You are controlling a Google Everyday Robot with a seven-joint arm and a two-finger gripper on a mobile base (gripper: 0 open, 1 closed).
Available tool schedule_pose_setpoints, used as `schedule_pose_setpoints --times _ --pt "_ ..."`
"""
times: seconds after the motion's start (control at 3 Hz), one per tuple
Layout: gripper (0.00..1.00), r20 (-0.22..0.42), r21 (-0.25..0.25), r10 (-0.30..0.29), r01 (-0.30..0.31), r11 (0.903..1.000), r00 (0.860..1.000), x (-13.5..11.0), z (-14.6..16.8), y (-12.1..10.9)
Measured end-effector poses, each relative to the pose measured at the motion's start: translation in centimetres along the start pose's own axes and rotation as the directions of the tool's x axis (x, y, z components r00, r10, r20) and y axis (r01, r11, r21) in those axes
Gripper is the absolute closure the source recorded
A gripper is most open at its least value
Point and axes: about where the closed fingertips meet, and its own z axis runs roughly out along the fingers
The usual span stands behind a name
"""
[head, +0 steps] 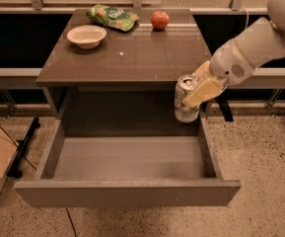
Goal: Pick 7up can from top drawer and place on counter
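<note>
Gripper (201, 90) clasped the upright 7up can (183, 108) above the top drawer (127, 194), beside the front-right corner of the counter (132, 53), presumably to clear its edge.

High front cam, angled down; tool (192, 97) right.

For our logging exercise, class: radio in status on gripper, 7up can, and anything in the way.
Gripper shut on 7up can. Held above top drawer, by counter's front right corner. Bowl, chip bag, apple at counter's far end.
</note>
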Motion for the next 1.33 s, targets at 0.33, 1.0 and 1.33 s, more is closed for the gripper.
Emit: schedule_pose_setpoints --times 0.33,1.0,1.33 --pt "1.00 -0.074 0.010 -0.029 0.030 0.9995 0.997 -1.9 -5.2 -0.9" --pt "1.00 -0.050 0.069 -0.032 0.036 0.9969 0.998 -3.0 -7.0 -1.7" --pt "1.00 0.003 0.111 -0.024 0.024 0.9935 1.000 -4.5 -5.7 -3.0"
